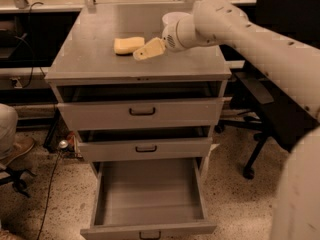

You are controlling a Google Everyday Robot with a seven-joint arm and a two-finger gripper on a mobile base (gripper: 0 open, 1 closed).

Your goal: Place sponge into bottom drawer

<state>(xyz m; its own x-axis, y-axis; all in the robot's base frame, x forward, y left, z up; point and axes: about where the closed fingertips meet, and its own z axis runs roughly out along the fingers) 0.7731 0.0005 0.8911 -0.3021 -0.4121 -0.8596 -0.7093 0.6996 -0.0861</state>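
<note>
The pale-yellow sponge (128, 44) lies on the grey cabinet top (95, 59), left of centre. My gripper (142, 52) reaches in from the right on a white arm and hovers just right of the sponge, its tan tip close to the sponge's right end. The bottom drawer (148, 196) is pulled fully out at the base of the cabinet and is empty; its small dark handle shows at the front edge.
A white bowl (172, 19) sits at the back right of the top, partly behind my arm. The two upper drawers (142, 113) stand slightly open. A black office chair (280, 99) is at the right. Cables and a person's shoe lie at the left on the floor.
</note>
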